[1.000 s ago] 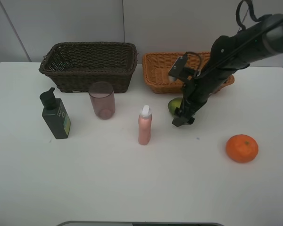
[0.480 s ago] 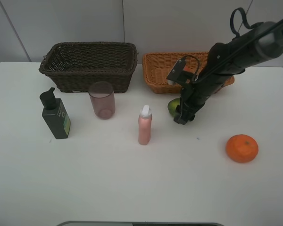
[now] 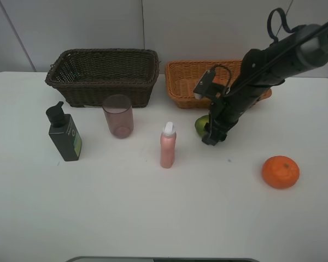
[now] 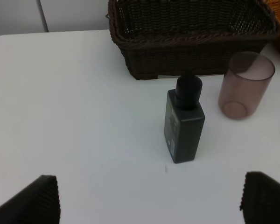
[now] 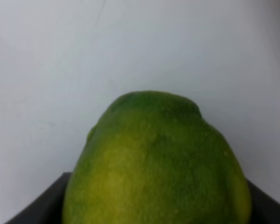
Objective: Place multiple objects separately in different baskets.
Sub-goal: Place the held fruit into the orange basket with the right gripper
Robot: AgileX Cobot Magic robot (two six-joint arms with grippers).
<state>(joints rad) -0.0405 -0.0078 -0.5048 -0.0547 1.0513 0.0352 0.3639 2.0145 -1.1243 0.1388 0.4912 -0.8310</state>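
Note:
The green fruit (image 3: 200, 123) lies on the white table in front of the light orange basket (image 3: 185, 85). My right gripper (image 3: 210, 134) is down around it; in the right wrist view the fruit (image 5: 154, 154) fills the gap between the fingers (image 5: 37, 207). My left gripper (image 4: 149, 205) is open and empty, back from the dark green pump bottle (image 4: 184, 125). The pump bottle (image 3: 64, 134), purple cup (image 3: 118, 115), pink bottle (image 3: 168, 145) and orange (image 3: 280, 172) stand on the table. The dark brown basket (image 3: 104, 73) is at the back left. The red-orange fruit is at the front right.
My right arm (image 3: 268, 54) reaches across the right end of the orange basket and hides part of its inside. In the left wrist view the cup (image 4: 245, 86) and dark basket (image 4: 191, 51) lie beyond the pump bottle.
My right gripper has closed at the green fruit. In the last half second it has hardly moved. Nothing else has shifted.

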